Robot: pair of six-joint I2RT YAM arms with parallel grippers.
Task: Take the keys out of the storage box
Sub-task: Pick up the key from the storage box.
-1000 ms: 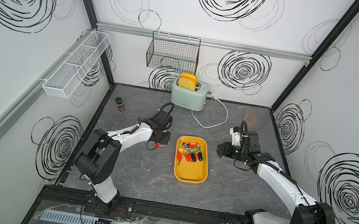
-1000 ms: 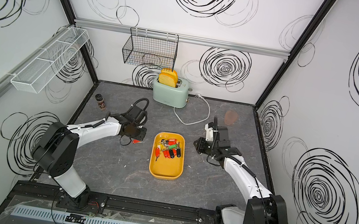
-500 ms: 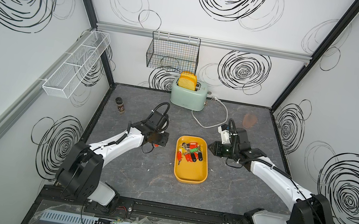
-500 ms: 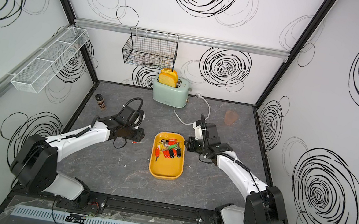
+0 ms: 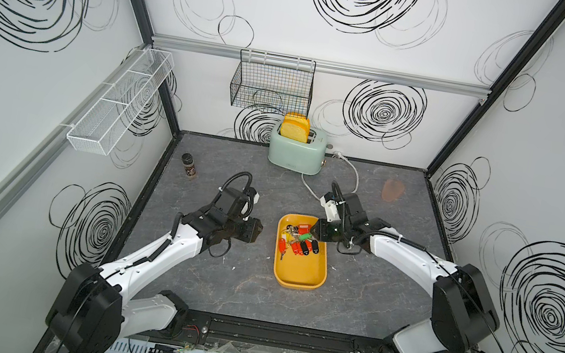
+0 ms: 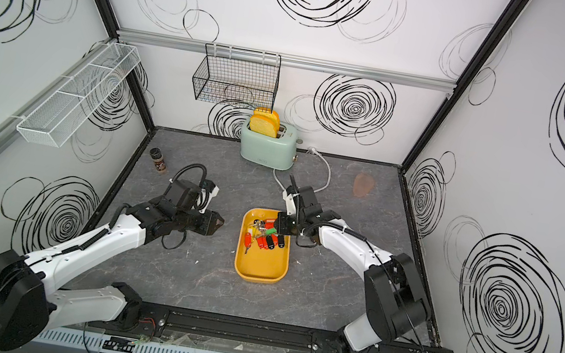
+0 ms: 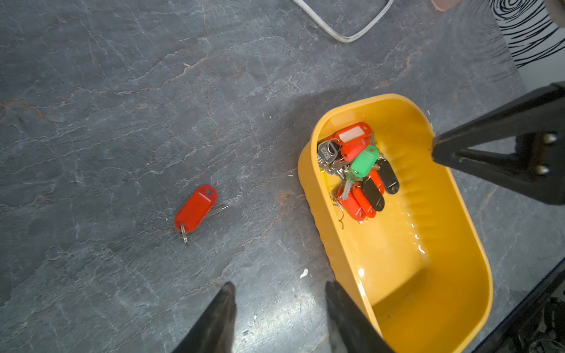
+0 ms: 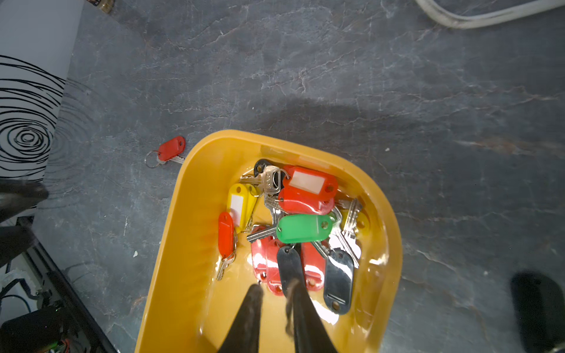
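Note:
The mustard-yellow storage box (image 5: 299, 275) (image 6: 262, 265) sits mid-table. A heap of keys (image 8: 302, 227) (image 7: 360, 171) (image 5: 298, 244) with red, green, black and yellow tags fills its far end. One red-tagged key (image 7: 195, 207) (image 8: 171, 148) lies on the table left of the box. My left gripper (image 7: 279, 288) (image 5: 256, 233) hangs open and empty over the table beside the box's left wall. My right gripper (image 8: 273, 287) (image 5: 314, 231) hovers over the heap, its jaws a narrow gap apart with nothing between them, one fingertip above a black tag (image 8: 289, 266).
A mint toaster (image 5: 296, 152) with toast stands at the back, its white cord (image 5: 310, 186) trailing toward the right arm. A spice jar (image 5: 189, 166) stands far left. A black wire basket (image 5: 272, 86) and a white mesh shelf (image 5: 117, 107) hang on the walls.
My left gripper has opened and let go of the red-tagged key, which now lies on the table. My right gripper has moved left, from beside the box to over the keys.

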